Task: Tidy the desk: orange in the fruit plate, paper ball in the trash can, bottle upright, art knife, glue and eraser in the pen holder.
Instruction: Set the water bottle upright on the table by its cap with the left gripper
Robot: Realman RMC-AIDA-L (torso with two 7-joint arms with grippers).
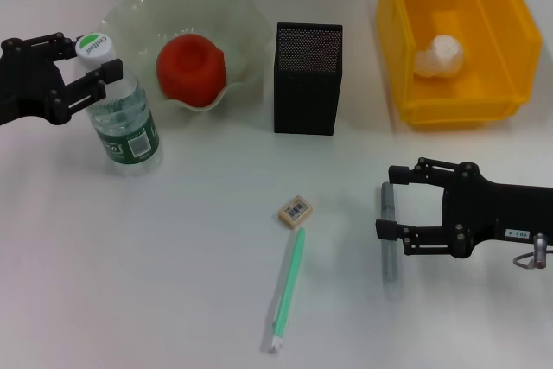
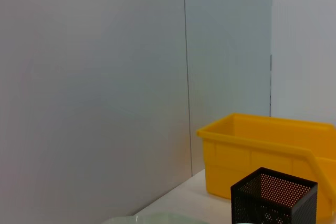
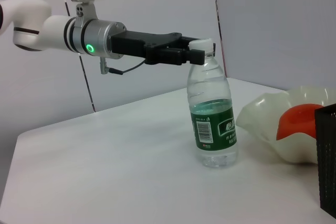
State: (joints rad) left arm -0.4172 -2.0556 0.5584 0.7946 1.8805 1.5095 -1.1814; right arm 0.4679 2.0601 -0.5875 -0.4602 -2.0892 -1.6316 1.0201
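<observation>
The clear bottle [image 1: 125,118] [image 3: 212,124] stands upright at the table's left. My left gripper [image 1: 97,62] [image 3: 193,56] is shut on its neck just under the white cap. The orange [image 1: 190,68] lies in the pale-green fruit plate [image 1: 138,15]. The paper ball [image 1: 441,56] rests inside the yellow trash can [image 1: 501,6]. The black mesh pen holder [image 1: 307,84] stands between them. The beige eraser [image 1: 295,211] and a green stick, which looks like the glue [image 1: 288,287], lie in front. My right gripper [image 1: 389,202] is open, its fingers hanging above a grey stick, apparently the art knife [image 1: 388,252].
The left wrist view shows only the wall, the trash can [image 2: 273,156], the pen holder [image 2: 273,198] and a bit of the plate's rim [image 2: 157,217]. The white table's far edge meets the wall right behind the plate and the bin.
</observation>
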